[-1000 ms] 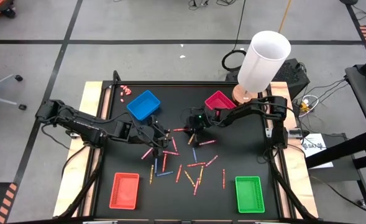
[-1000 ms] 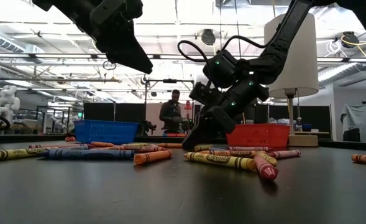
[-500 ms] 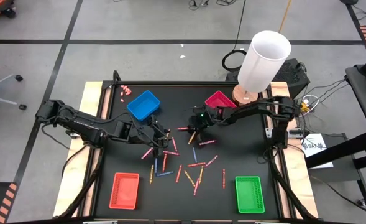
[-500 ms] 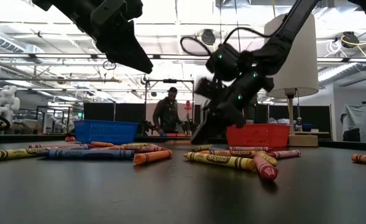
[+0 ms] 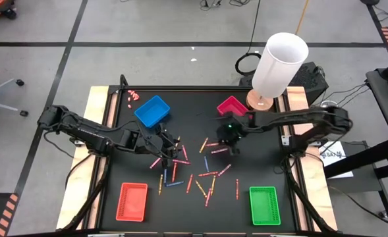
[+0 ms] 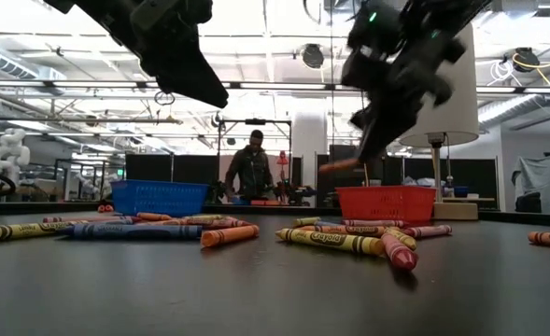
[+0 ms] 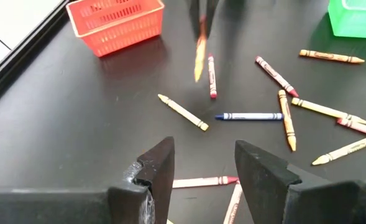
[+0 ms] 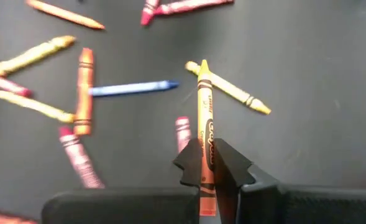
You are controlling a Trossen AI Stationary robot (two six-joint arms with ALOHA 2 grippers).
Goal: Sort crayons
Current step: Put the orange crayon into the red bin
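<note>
Many crayons (image 5: 200,176), in red, pink, orange, yellow and blue, lie flat and scattered over the middle of the black table (image 5: 246,168). My right gripper (image 5: 227,136) hangs above them near the magenta tray (image 5: 233,105), shut on one orange-yellow crayon (image 8: 204,106). The low view shows that crayon (image 6: 340,166) high above the tabletop. My left gripper (image 7: 201,155) stands open over the left part of the scatter (image 5: 174,153), with nothing between its fingers. My right gripper pinches the orange-yellow crayon's paper-wrapped shaft (image 8: 205,140) between its two fingers (image 8: 189,165), toward the crayon's blunt end. The fingers slant downward, and the crayon runs along them with its tip (image 8: 203,63) sticking out ahead. It is lifted clear of the table.
Four trays stand around the scatter: blue (image 5: 152,110) far left, magenta far right, red (image 5: 132,201) near left, green (image 5: 265,205) near right. A tall white cylinder (image 5: 279,62) stands at the far right corner. Tiny pink bits (image 5: 134,95) lie at the far left.
My right gripper has risen from the tabletop and gone toward the table's right edge, carrying the orange-yellow crayon up clear of the other crayons. My left gripper has kept still.
</note>
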